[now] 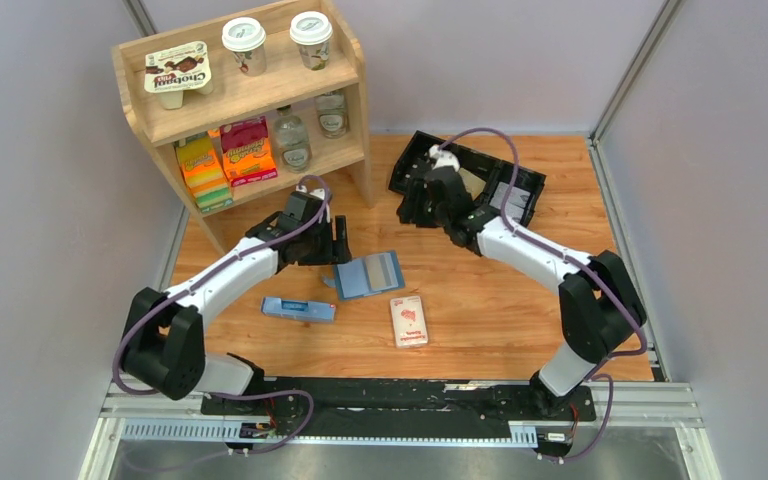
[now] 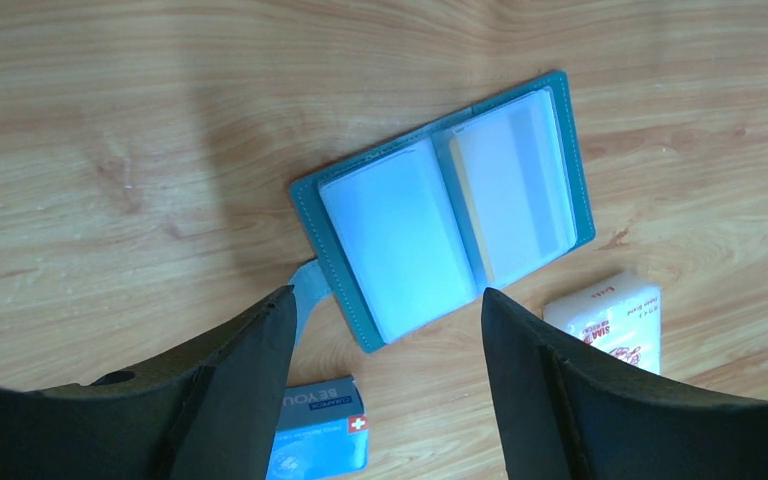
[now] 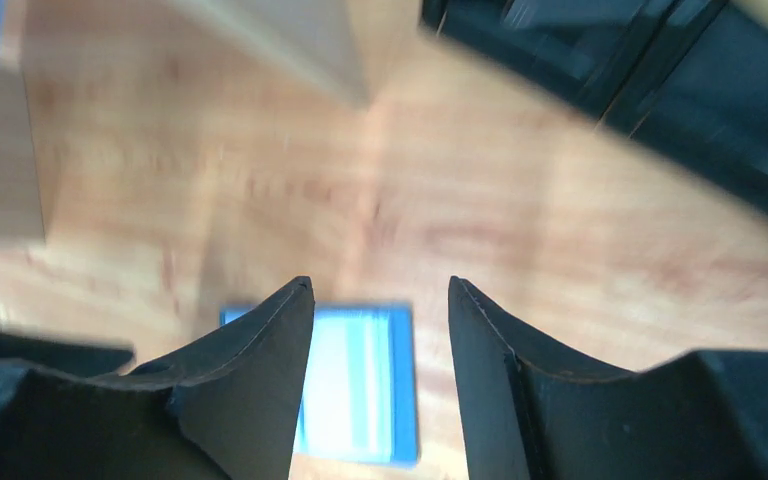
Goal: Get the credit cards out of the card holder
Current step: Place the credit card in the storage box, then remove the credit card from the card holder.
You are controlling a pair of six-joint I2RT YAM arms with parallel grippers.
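Wood-grain tabletop (image 1: 520, 310) fills the cell, with grey walls around it. At its middle the holder (image 2: 440, 210) lies spread flat, sleeves up, likely so that a card can be slid out rather than dug from a folded wallet. A tan card (image 2: 520, 180) shows through the frosted sleeve of the panel away from the holder's tab; the other panel looks bare. The left claw (image 2: 385, 298) hangs over the holder's near edge, jaws wide and gripping nothing. It is placed, I judge, to pin the holder or nip at that card. The right claw (image 3: 380, 285) is well apart, near the black tray (image 1: 532, 178) at the back, jaws parted with nothing between them. That arm covers much of the tray, but I can make out a tan card near the claw and a grey card in the tray's right end. The right wrist view is smeared. A left finger cuts off part of the tab. A box (image 1: 298, 309) and a pack (image 1: 409, 321) lie near the holder, touching nothing.
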